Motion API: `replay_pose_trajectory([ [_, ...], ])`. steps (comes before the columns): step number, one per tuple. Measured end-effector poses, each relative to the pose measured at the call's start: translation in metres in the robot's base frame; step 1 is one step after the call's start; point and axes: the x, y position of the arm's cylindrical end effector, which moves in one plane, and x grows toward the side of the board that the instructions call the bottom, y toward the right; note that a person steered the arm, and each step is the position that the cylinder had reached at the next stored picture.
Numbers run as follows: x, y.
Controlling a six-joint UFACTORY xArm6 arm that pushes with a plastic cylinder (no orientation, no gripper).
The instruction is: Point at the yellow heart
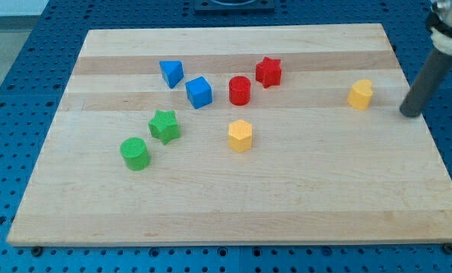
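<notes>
The yellow heart (360, 94) sat near the bench's (211, 205) right edge in the view, well apart from every other block. My tip (412, 114) stood just to its right and slightly lower, near it but not touching. There was no hand on this arm, only the rod, so nothing was open, shut or held.

The likely fault, as I judged it, was overshoot: a leftward slide carried too far would shove the heart instead of pointing at it. A second yellow block (240, 135), six-sided by the look of it, lay near mid-bench and could be mistaken for the target.

The heart looked squat, with no clear long axis. Its lobes were toward the far side and its point toward the camera, so I could tell its heading.
</notes>
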Motion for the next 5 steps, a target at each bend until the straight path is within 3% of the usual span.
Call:
replay_pose_trajectory([
  [1, -0.065, -0.002],
  [2, -0.073, -0.018],
  [3, -0.067, -0.033],
  [5, -0.005, -0.073],
])
